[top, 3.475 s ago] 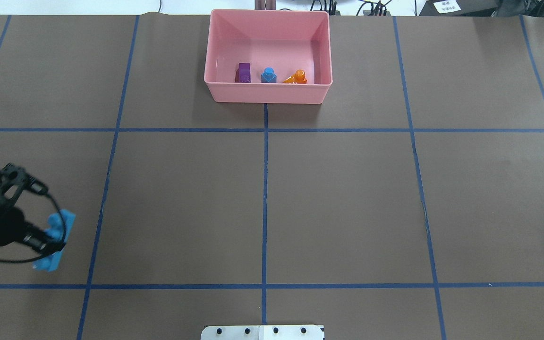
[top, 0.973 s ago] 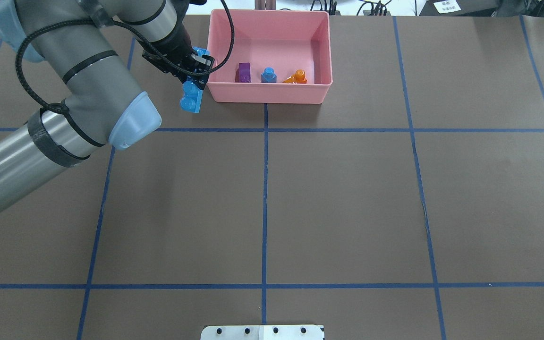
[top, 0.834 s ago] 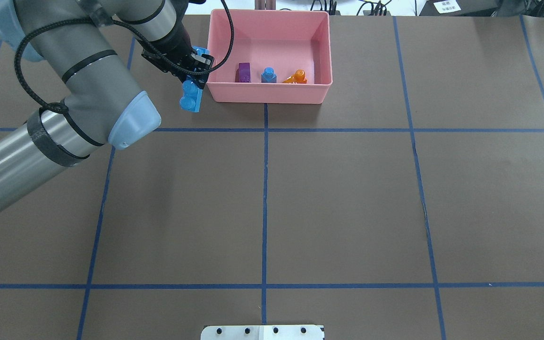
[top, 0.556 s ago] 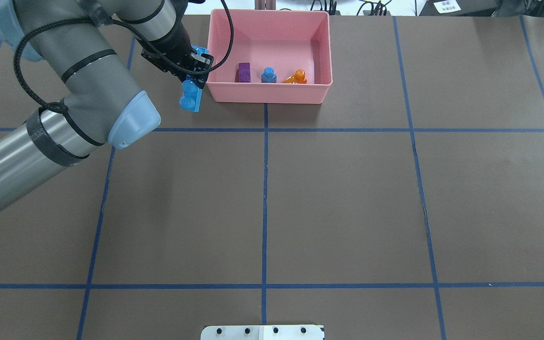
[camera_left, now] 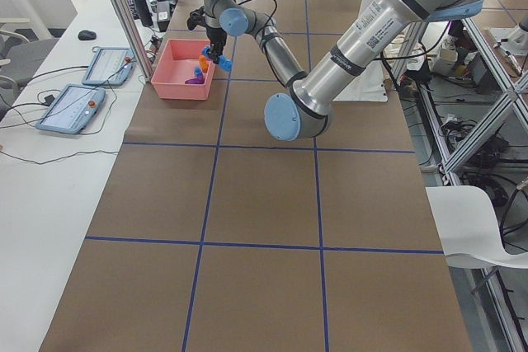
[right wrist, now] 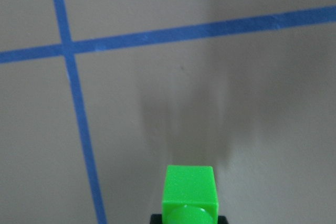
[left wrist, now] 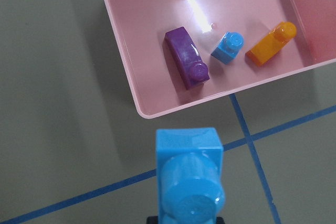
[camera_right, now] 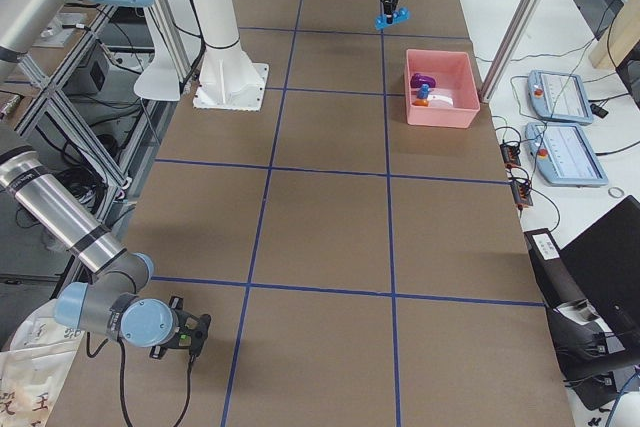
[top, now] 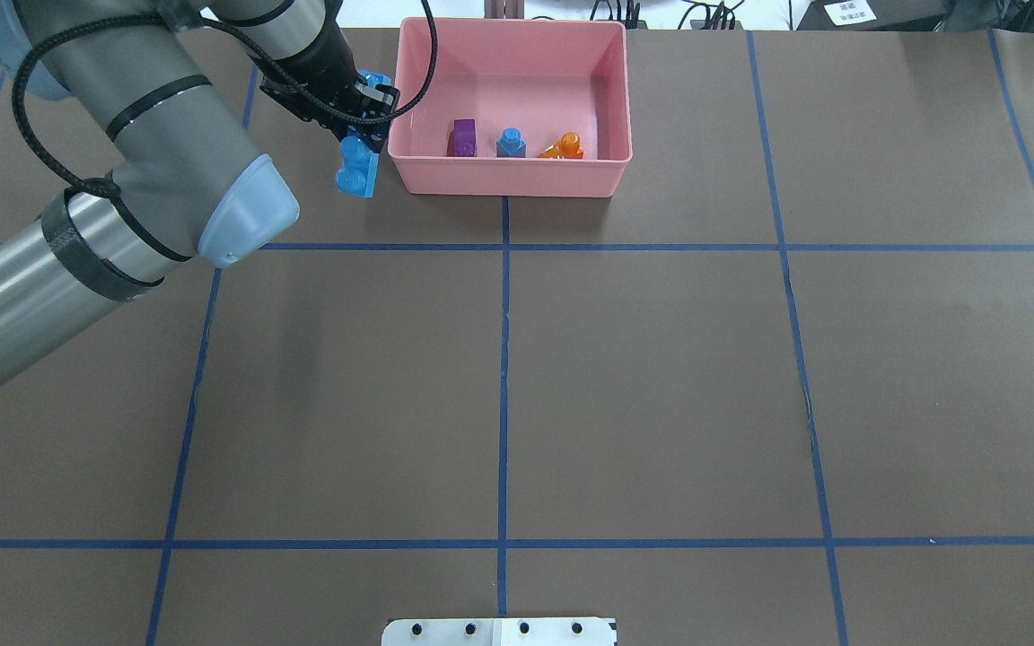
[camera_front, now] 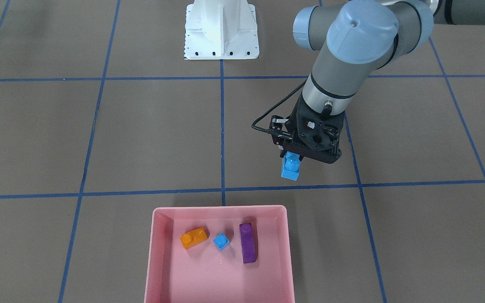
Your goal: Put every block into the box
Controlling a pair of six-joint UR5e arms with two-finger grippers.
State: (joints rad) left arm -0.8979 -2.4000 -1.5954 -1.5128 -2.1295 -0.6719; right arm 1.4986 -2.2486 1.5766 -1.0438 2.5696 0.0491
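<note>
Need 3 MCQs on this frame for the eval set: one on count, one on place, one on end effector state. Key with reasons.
1. How many bricks lie inside the shallow pink plastic box?
A) two B) three C) five
2. Where is the long blue four-stud plastic brick?
A) in the box B) under the box C) held outside the box
3. The left end effector is:
A) shut on the long blue brick B) open and empty C) out of view

Key:
1 B: the purple sloped brick, tiny blue one-stud brick and orange sloped brick sit in it.
2 C: the left wrist view shows it short of the box's rim.
3 A: the brick hangs clamped in it in the front-facing view.
</note>
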